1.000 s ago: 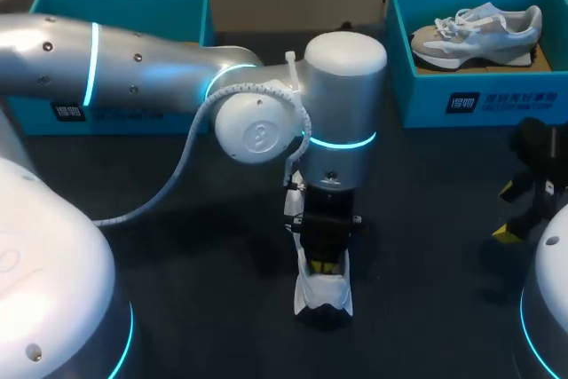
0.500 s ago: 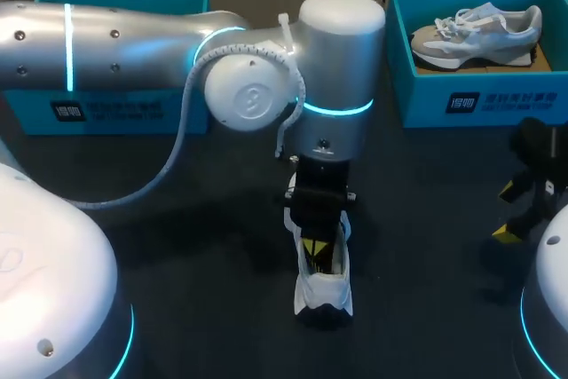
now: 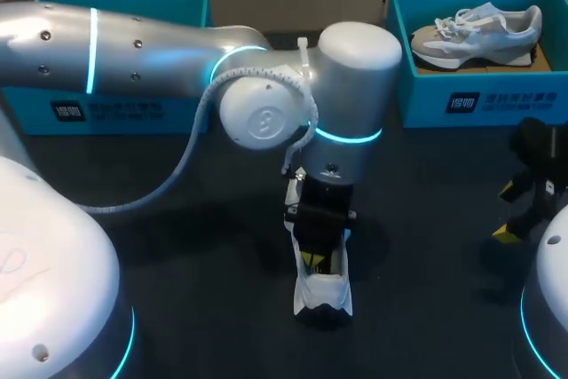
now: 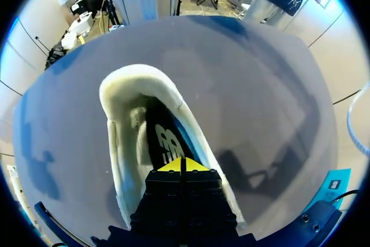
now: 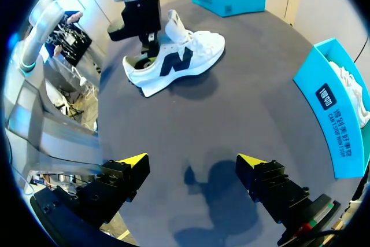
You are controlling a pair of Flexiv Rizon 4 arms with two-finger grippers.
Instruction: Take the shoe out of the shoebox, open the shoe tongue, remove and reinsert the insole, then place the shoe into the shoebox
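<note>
- Shoe (image 3: 324, 290), white, stands on its sole near the middle of the dark table (image 3: 177, 255), outside both boxes. The right wrist view shows it side-on, with a dark letter on its flank.
- Left arm (image 3: 151, 51) comes in from the left and runs across the table. It bends at the wrist so that its last link points straight down over the shoe's opening.
- Left gripper (image 4: 182, 166) is sunk into that opening. Its two yellow tips are pressed together with only a thin seam between them, just above the dark insole (image 4: 165, 143).
- Whether the tips pinch the insole's edge cannot be told.
- Right gripper (image 5: 191, 163) hangs low over bare table on the right, well apart from the shoe. Its fingers are spread wide with nothing between them.
- Right shoebox (image 3: 426, 86), teal, sits at the far right and holds a second shoe (image 3: 479, 24), pale with white laces.
- Left shoebox (image 3: 133, 6), also teal, sits at the far left.
- From the head view, the left arm's wrist covers the shoe's front half, so only the heel end shows. The arm also hides much of the left shoebox.
- From the left wrist view, the gripper's black body covers the shoe's front.
- From the head view, the right gripper is dark and cut off at the edge.
</note>
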